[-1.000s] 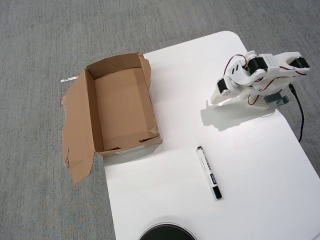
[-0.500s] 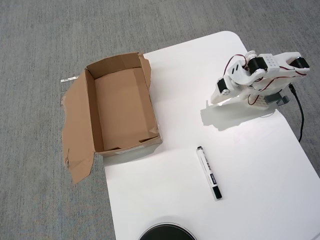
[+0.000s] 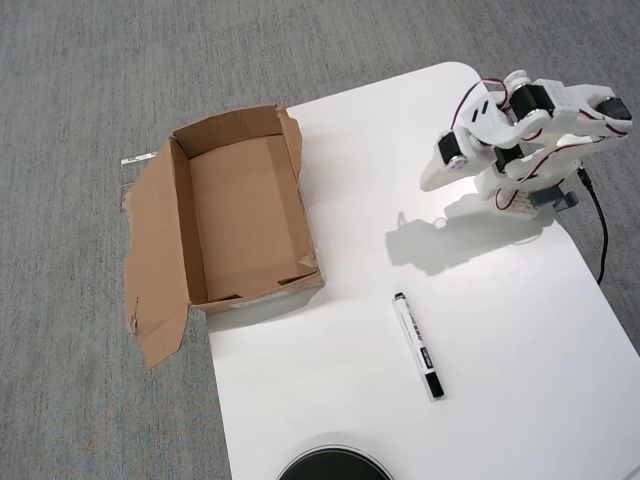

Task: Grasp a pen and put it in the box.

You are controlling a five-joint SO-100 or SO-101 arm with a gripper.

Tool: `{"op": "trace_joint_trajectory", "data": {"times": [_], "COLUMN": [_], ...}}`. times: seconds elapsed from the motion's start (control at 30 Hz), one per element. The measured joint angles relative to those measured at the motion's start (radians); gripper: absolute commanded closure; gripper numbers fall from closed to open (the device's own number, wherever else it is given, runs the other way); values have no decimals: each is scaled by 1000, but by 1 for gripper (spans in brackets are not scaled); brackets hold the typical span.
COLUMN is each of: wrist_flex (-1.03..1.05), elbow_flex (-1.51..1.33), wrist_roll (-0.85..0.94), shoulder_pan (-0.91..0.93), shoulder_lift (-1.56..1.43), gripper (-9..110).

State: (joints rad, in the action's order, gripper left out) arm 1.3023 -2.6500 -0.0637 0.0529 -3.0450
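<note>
The pen [image 3: 418,345] lies flat on the white table [image 3: 520,330], a slim white marker with its black cap at the lower right and its small black tip at the upper left. The box [image 3: 240,215] is an open brown cardboard box on the table's left edge, empty, with a torn flap spread out to its left over the carpet. My gripper [image 3: 432,180] is on the folded arm at the upper right, well above and to the right of the pen and far from the box. Its jaws look shut, with no gap showing, and it holds nothing.
The arm's base [image 3: 530,190] stands near the table's right edge with a black cable [image 3: 597,225] running down beside it. A round black object [image 3: 333,466] pokes in at the bottom edge. Grey carpet [image 3: 90,90] surrounds the table.
</note>
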Motion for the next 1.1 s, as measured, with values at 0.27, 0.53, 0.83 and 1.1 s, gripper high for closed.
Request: {"op": "trace_joint_trajectory", "data": {"times": [0.27, 0.53, 0.83, 1.1], "wrist_flex": [5, 11, 11, 11], "elbow_flex": [348, 719, 793, 793], "wrist_roll": [0, 0, -9, -219], "shoulder_pan": [-8, -130, -276, -385], "shoulder_lift": [308, 589, 650, 650], "gripper": [101, 101, 101, 101]}}
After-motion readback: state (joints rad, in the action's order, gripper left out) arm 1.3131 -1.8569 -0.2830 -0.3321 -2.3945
